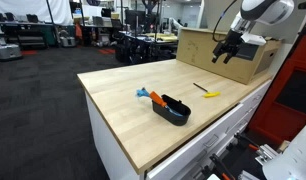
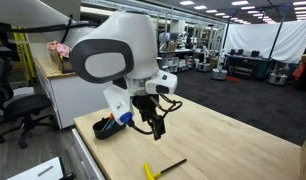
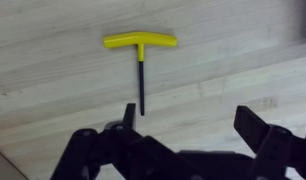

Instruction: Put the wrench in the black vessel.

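Note:
The wrench (image 3: 141,55) has a yellow T-handle and a thin dark shaft. It lies flat on the wooden table, seen in both exterior views (image 1: 206,92) (image 2: 163,167). The black vessel (image 1: 174,109) sits near the table's front, also partly seen behind the arm (image 2: 106,129). My gripper (image 3: 191,120) is open and empty, high above the table (image 1: 229,48) (image 2: 153,122). In the wrist view the wrench's shaft tip lies just beside my left finger.
A blue-and-orange object (image 1: 148,96) lies in the black vessel. A large brown cardboard box (image 1: 208,50) stands at the table's back, close behind my gripper. The table edge (image 1: 123,135) drops off to white cabinets.

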Motion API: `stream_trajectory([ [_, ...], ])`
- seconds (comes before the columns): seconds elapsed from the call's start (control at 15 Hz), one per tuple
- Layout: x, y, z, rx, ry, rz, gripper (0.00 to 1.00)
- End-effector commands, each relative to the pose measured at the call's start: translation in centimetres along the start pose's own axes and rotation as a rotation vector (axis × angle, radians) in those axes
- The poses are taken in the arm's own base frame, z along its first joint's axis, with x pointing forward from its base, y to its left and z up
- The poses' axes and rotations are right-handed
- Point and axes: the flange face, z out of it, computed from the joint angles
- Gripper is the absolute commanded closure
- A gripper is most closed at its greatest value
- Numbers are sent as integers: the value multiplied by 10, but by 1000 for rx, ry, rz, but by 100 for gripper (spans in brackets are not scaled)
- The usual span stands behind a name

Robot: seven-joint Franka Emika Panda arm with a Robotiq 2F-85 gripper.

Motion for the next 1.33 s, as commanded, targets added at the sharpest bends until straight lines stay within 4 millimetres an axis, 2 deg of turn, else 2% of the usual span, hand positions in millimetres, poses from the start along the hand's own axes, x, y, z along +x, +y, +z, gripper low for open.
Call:
stream_trajectory([
  [0.0, 0, 0, -1, 0, -1, 0, 0],
  [0.4, -2, 5, 23, 0, -38, -6, 0],
  [0.8, -8, 9, 57, -30, 12, -27, 0],
  [1.27, -23, 18, 105, -58, 109, -20, 0],
])
